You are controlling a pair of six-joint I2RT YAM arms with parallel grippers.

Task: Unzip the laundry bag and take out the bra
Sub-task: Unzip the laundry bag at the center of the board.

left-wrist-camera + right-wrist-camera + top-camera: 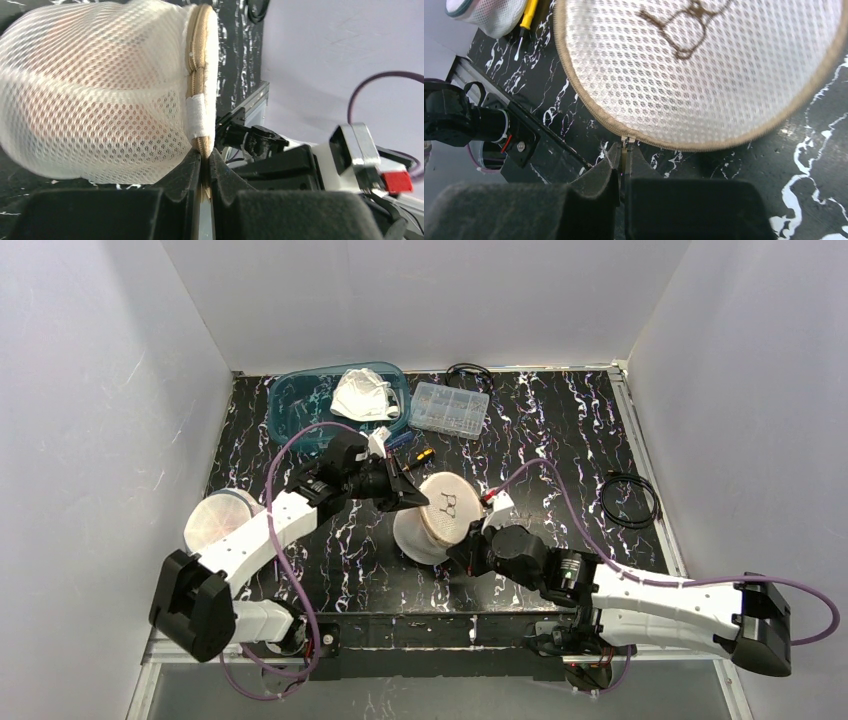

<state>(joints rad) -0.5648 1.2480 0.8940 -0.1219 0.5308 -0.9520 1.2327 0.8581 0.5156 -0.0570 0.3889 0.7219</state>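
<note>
The laundry bag (443, 515) is a round white mesh pouch with a tan zipper, tilted up at the table's middle. My left gripper (413, 497) is at its upper left. In the left wrist view the gripper (205, 156) is shut on the tan zipper end (201, 145), just below a white fabric tab (197, 115). My right gripper (468, 546) is at the bag's lower right, shut (624, 151) on the small zipper pull (625, 141) at the rim of the bag (704, 65). The zipper looks closed along the visible rim. The bra is hidden; only a peach tint shows through the mesh (95, 95).
A teal bin (300, 400) at the back holds a white mesh item (362, 395). Beside it lie a clear compartment box (450, 408) and a yellow-handled tool (420, 455). Another round mesh pouch (218, 520) sits at the left. A coiled black cable (630, 502) lies at the right.
</note>
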